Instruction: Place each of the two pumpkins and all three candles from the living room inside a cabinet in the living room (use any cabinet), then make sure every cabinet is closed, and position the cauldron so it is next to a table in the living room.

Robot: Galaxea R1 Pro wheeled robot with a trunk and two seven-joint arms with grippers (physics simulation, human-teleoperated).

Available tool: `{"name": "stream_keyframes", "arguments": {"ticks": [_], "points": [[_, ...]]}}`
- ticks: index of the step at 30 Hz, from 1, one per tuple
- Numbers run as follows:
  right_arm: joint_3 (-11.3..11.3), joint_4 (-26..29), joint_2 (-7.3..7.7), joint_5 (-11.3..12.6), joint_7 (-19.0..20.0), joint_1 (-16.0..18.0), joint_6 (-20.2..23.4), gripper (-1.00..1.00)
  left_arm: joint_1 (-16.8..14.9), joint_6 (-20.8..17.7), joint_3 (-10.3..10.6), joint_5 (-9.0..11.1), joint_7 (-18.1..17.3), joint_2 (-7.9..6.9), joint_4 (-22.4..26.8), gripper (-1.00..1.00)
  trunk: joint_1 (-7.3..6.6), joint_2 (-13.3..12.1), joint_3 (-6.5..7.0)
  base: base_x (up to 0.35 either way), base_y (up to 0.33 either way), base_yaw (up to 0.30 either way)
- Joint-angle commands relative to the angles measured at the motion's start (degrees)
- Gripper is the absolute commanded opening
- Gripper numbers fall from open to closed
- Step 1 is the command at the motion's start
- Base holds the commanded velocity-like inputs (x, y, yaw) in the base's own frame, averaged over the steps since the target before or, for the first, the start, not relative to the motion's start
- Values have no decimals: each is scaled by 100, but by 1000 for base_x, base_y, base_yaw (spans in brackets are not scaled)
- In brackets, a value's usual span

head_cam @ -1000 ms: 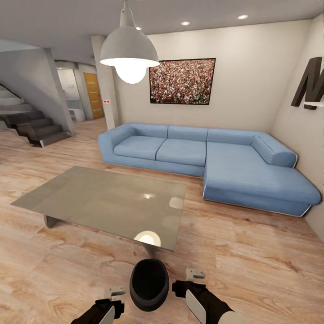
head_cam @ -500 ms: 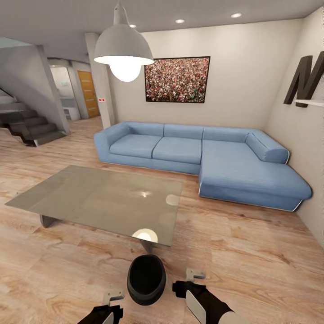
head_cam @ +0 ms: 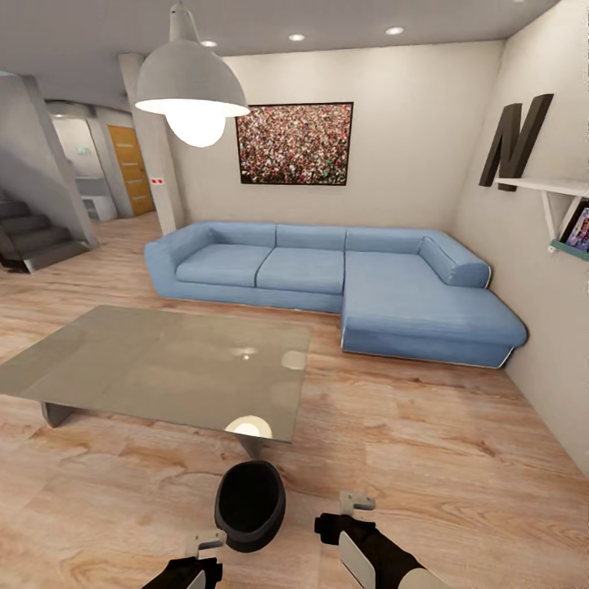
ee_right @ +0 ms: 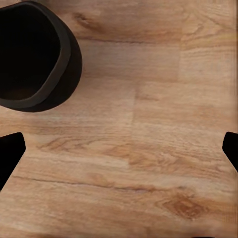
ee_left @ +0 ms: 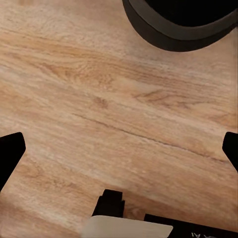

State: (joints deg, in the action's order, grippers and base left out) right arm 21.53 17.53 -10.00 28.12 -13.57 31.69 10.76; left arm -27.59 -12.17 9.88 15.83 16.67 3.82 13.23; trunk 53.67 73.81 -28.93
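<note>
The cauldron (head_cam: 249, 505), a black round pot with an open mouth, stands on the plank floor just in front of the near corner of the low glass-topped table (head_cam: 164, 368). My left gripper (head_cam: 204, 546) hangs low to one side of it and my right gripper (head_cam: 353, 509) to the other, neither touching it. In the left wrist view the left gripper (ee_left: 119, 148) is open over bare floor, with the cauldron (ee_left: 183, 22) beyond its fingers. The right gripper (ee_right: 119, 148) is open too, and the cauldron (ee_right: 34, 54) lies off to one side of it.
A blue corner sofa (head_cam: 343, 278) runs along the far wall and right side. A pendant lamp (head_cam: 190, 86) hangs above the table. Stairs (head_cam: 29, 237) rise at far left. A wall shelf (head_cam: 556, 196) juts out at the right. Open floor lies between table and sofa.
The whole picture has shifted left, so the camera has turned to the right. Cauldron, table and sofa keep their places relative to each other. Both grippers stay low and open.
</note>
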Motion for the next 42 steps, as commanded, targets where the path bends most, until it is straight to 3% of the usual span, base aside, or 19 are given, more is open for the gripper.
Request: {"name": "stream_keyframes", "arguments": {"ticks": [1,8,13,17,42], "points": [[29,7,0,18,-41,4,26,100,-1,-32,49,53,38,-3,10,100,0,3,-6,-45,0,-45],[37,5,0,-6,-41,-1,-2,100,-1,-31,49,52,38,-7,1,100,0,3,-7,-156,0,-11],[53,-124,0,-51,-41,-49,-474,100,-1,-31,49,56,38,-12,-4,100,0,3,-7,-26,0,-1],[68,-321,0,-59,-41,-57,-608,100,-1,-31,49,60,38,-12,-4,100,0,3,-7,-16,0,0],[62,-356,0,-55,-58,-58,-672,100,-1,-23,49,43,38,-10,-75,100,0,3,-7,-140,0,0]]}}
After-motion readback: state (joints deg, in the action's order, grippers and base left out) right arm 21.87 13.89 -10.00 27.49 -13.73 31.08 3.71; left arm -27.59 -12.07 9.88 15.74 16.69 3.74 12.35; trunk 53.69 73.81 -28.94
